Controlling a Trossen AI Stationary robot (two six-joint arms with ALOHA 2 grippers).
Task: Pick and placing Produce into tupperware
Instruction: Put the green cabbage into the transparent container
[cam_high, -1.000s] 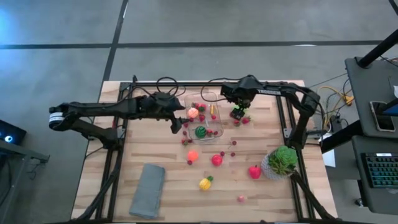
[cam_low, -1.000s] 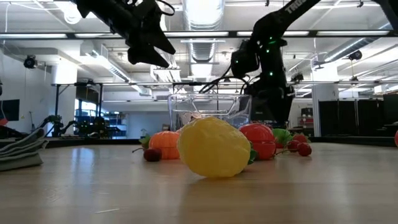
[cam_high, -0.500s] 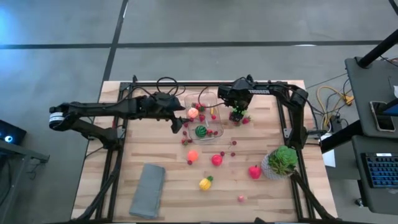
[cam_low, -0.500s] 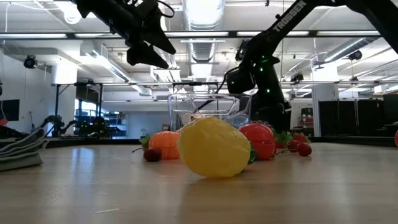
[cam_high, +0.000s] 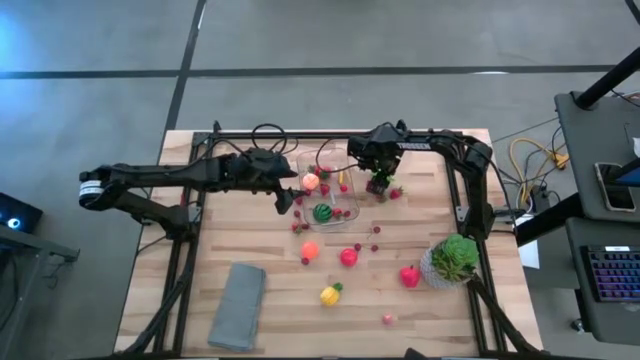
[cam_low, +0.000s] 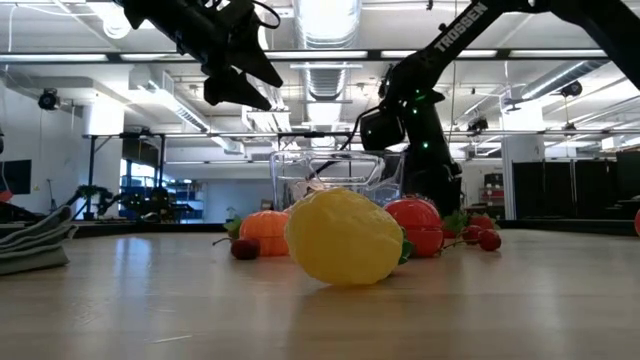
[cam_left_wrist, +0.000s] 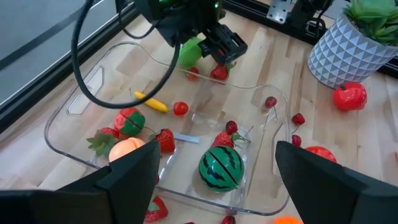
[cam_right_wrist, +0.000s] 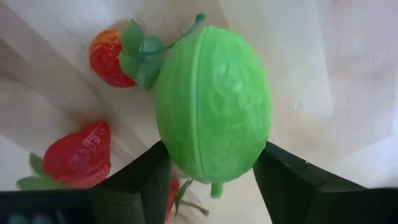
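Several toy fruits already lie in your clear tupperware (cam_high: 328, 185), which sits just behind the centre of the wooden bench (cam_high: 200, 300): a striped green melon (cam_left_wrist: 220, 169), a peach (cam_left_wrist: 127, 149), a slim yellow piece (cam_left_wrist: 151, 102) and some red berries. At the tub's 3 o'clock rim your right pincer (cam_right_wrist: 211, 174) is clamped on a green lime (cam_right_wrist: 214, 102), both fingers pressed to its sides, with two strawberries (cam_right_wrist: 71, 155) on the wood close beside it. Your left pincer (cam_high: 297, 196) hangs over the tub's 9 o'clock edge with its fingers spread wide and nothing between them.

Outward toward 6 o'clock, loose produce is scattered on the planks: an orange fruit (cam_high: 309, 250), a red one (cam_high: 348, 257), a yellow lemon (cam_high: 329, 295), a red pepper (cam_high: 409, 277) and one small pink piece (cam_high: 387, 320) near the front edge. Small berries dot the wood between these and the tub.

At 4 o'clock a bushy plant in a white pot (cam_high: 451, 262) stands near the right edge, just beside the pepper. At 7 o'clock a folded grey cloth (cam_high: 237, 306) lies flat, well apart from everything else.

Beyond the bench you see grey floor, and a desk with a keyboard (cam_high: 610, 275) at far right.
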